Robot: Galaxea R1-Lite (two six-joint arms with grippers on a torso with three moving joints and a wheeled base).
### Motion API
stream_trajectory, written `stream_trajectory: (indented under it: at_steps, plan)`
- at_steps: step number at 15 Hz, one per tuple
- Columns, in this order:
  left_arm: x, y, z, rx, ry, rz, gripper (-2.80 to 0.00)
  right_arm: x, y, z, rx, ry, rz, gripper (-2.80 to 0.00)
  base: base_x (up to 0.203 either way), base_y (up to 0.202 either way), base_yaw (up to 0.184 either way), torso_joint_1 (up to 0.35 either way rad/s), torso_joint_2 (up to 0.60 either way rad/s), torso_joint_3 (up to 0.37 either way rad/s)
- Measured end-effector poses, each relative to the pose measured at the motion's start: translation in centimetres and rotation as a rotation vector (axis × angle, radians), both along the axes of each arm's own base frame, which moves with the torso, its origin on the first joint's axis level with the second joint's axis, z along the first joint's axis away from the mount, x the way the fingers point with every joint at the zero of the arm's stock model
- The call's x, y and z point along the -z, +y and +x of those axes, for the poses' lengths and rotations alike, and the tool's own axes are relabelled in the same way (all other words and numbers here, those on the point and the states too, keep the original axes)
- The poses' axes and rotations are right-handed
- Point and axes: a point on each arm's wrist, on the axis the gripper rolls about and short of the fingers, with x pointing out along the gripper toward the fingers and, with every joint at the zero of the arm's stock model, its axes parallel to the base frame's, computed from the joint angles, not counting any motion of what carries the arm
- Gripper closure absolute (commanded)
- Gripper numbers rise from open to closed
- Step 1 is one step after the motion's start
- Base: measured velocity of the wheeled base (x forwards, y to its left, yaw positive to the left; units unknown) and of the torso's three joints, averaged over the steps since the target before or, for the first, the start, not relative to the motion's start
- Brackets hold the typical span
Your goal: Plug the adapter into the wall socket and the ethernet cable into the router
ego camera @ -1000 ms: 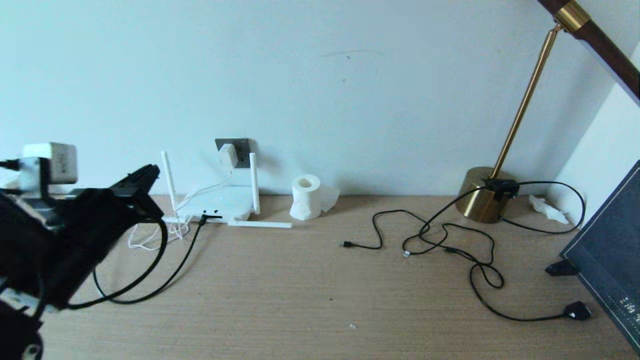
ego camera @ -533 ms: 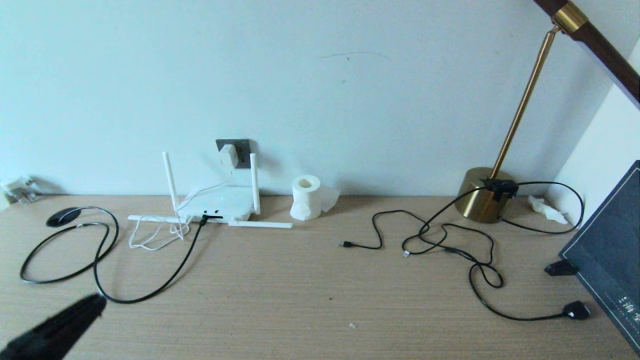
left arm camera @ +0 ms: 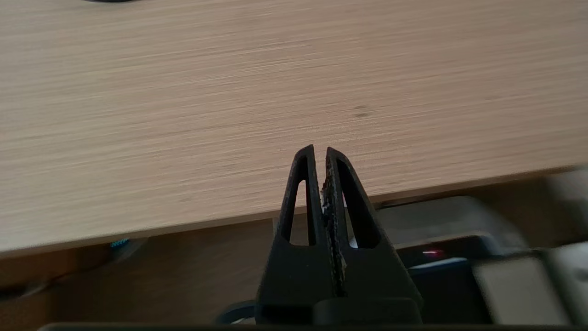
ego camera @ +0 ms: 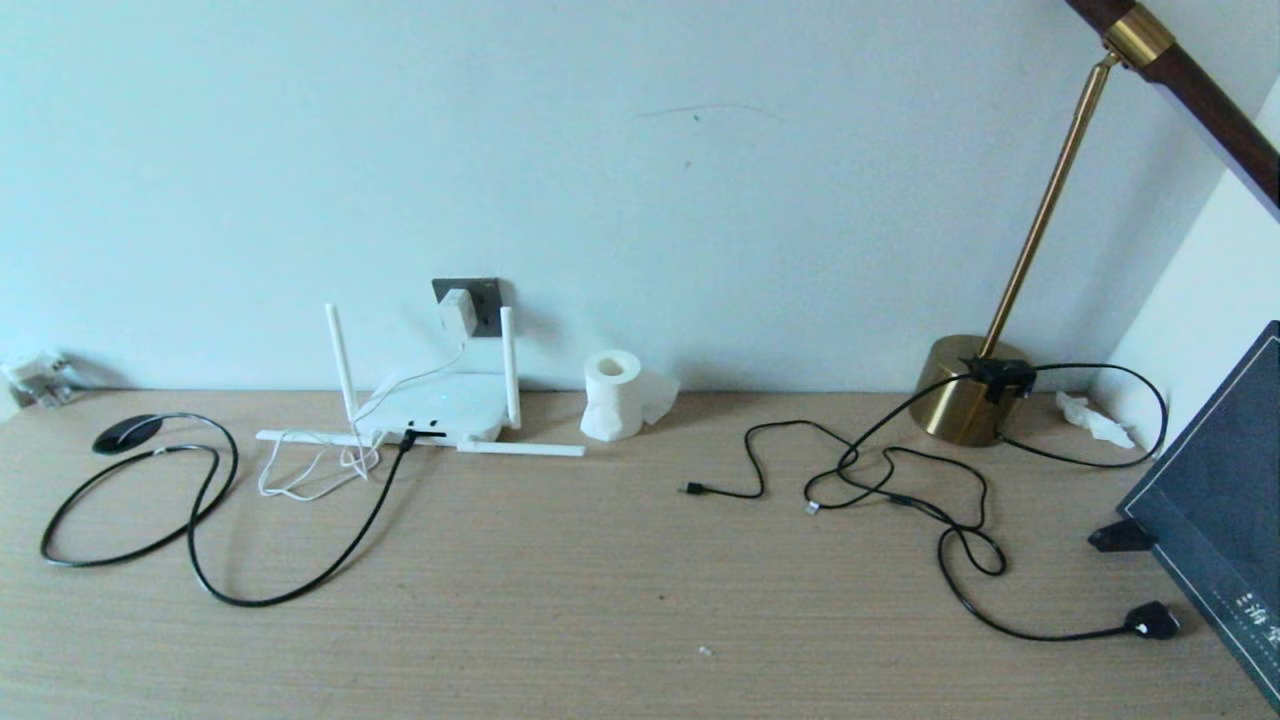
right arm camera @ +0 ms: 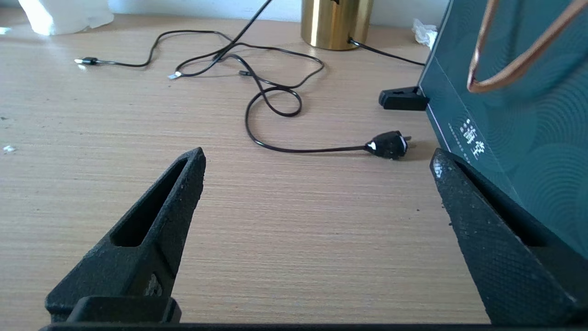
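Observation:
The white adapter (ego camera: pixel 457 312) sits plugged into the dark grey wall socket (ego camera: pixel 484 303), its thin white cord (ego camera: pixel 310 470) running down beside the router. The white router (ego camera: pixel 435 410) lies against the wall with its antennas out. The black ethernet cable (ego camera: pixel 200 540) is plugged into the router's front and loops across the desk to the left. Neither arm shows in the head view. My left gripper (left arm camera: pixel 320 150) is shut and empty, hanging over the desk's near edge. My right gripper (right arm camera: pixel 317 158) is open and empty above bare desk, near the lamp plug.
A toilet-paper roll (ego camera: pixel 612 394) stands right of the router. A brass lamp base (ego camera: pixel 968 390) with a black cord and bulky plug (ego camera: pixel 1152 621), thin USB cords (ego camera: pixel 850 480) and a dark green box (ego camera: pixel 1215 510) fill the right side. A black disc (ego camera: pixel 126 433) lies far left.
My left arm has withdrawn from beside the router, dropping down and out of the head view. The ethernet cable's loop on the left now shows. The right arm has not moved.

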Motion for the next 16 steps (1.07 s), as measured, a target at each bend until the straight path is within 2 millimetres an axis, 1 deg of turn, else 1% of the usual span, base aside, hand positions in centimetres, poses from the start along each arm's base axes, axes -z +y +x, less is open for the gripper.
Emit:
stream_trajectory:
  at_steps: [2,3,6,8,11,16]
  plan:
    - [0.1,-0.2,-0.3,-0.046,-0.012,0.034,0.0,0.0,0.0,0.0,-0.001,0.0,0.011,-2.8,0.0,0.0,0.0,0.0,0.0,0.0]
    - [0.2,-0.2,-0.6,-0.039,-0.046,0.04,0.0,0.0,0.0,0.0,-0.001,-0.001,0.014,-2.8,0.0,0.0,0.0,0.0,0.0,0.0]
    - [0.5,-0.3,-1.8,0.027,-0.204,0.077,0.0,0.0,0.0,0.0,-0.003,-0.002,-0.002,-2.8,0.0,0.0,0.0,0.0,0.0,0.0]
    - [0.7,-0.2,-2.3,0.009,-0.274,0.064,0.0,0.0,0.0,0.0,-0.002,-0.003,0.012,-2.8,0.0,0.0,0.0,0.0,0.0,0.0]
    - [0.9,-0.1,-2.6,-0.075,-0.307,-0.026,0.0,0.0,0.0,0.0,-0.001,-0.002,0.02,-2.8,0.0,0.0,0.0,0.0,0.0,0.0]
    - [0.9,-0.1,-2.6,-0.088,-0.318,-0.039,0.0,0.0,0.0,0.0,0.001,-0.003,0.026,-2.8,0.0,0.0,0.0,0.0,0.0,0.0]
